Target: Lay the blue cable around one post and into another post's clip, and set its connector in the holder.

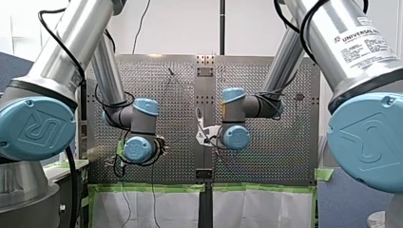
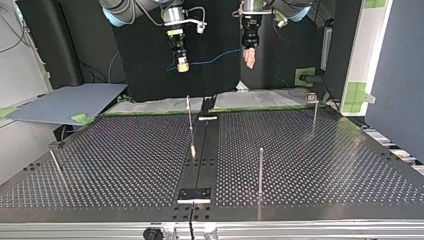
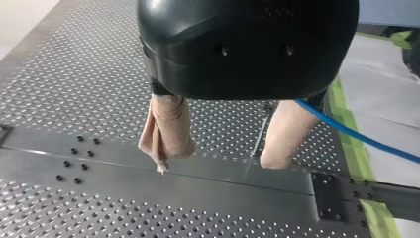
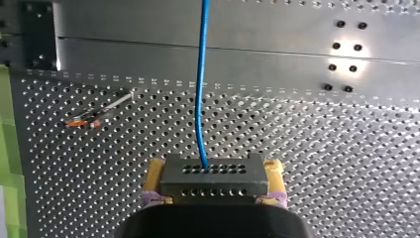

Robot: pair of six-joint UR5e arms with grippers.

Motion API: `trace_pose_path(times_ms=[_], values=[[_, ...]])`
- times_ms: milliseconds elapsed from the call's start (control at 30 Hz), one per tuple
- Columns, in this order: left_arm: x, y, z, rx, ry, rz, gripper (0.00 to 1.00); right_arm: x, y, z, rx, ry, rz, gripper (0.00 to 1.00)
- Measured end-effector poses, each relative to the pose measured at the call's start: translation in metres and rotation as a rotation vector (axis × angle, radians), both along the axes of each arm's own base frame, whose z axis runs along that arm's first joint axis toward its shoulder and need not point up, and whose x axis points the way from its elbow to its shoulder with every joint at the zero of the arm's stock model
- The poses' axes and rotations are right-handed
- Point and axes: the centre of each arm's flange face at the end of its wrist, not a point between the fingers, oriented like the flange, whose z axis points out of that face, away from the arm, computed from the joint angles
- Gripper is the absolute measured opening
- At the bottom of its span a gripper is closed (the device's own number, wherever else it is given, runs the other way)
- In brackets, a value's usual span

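The connector, a grey rectangular block drilled with two rows of small round holes, is clamped between the yellow-padded fingers of the right gripper. The blue cable, thin and smooth, is seen leaving a hole in the block's forward face and running straight ahead of those fingers over the perforated metal table. The left gripper is held with its fingers spread wide and nothing between them. They are wrapped in soft, wrinkled beige padding, and the cable is seen passing just beside the outer edge of one of them.
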Motion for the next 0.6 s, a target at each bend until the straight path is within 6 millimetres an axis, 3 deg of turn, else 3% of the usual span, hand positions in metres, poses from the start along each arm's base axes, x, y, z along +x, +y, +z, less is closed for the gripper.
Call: trace_pose_path(times_ms=[333, 600], values=[[0.018, -0.005, 0.037, -0.078, -0.035, 0.035, 1.0, 0.013, -0.012, 0.058, -0.024, -0.104, 0.012, 0.0], [0.037, -0.016, 0.073, -0.128, -0.085, 0.036, 1.0, 0.023, -0.027, 0.123, -0.074, -0.17, 0.01, 0.0]])
